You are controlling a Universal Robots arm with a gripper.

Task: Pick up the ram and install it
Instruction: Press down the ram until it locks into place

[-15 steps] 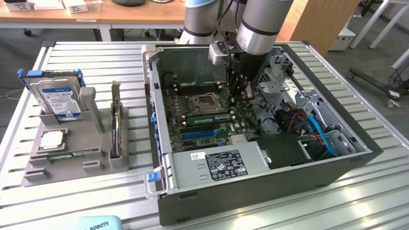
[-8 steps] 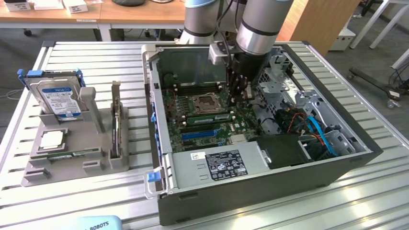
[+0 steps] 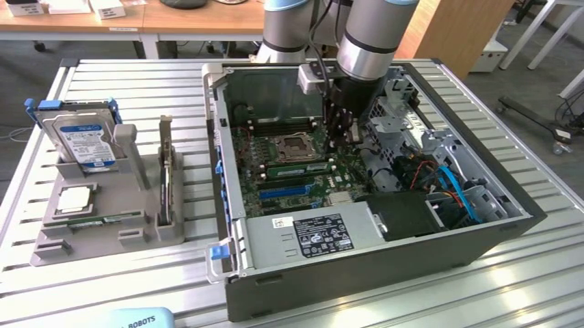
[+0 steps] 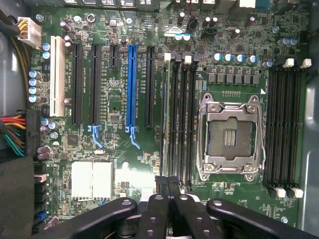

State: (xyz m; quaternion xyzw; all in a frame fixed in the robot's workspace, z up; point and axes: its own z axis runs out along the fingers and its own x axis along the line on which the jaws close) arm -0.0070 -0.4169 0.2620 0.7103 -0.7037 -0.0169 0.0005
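Ram (image 3: 297, 167) of this sort should feel light, thin and stiff to you, yet brittle. I judge it safest taken by its bare short ends or pressed on its top edge, never on the chips or contacts, and pushed straight down so it cannot twist. You see it standing on edge in the slot row beside the empty socket (image 4: 232, 134), inside the open case (image 3: 365, 273). Your arm (image 3: 370, 41) hangs straight down into the case. The hand (image 4: 168, 185) is closed right up, with nothing you can make out pinched in it, its tips just above one end of that stick. Whether they touch it you cannot tell. A second green stick (image 3: 98, 220) lies flat in the tray (image 3: 55, 253) on the desk (image 3: 119, 287).
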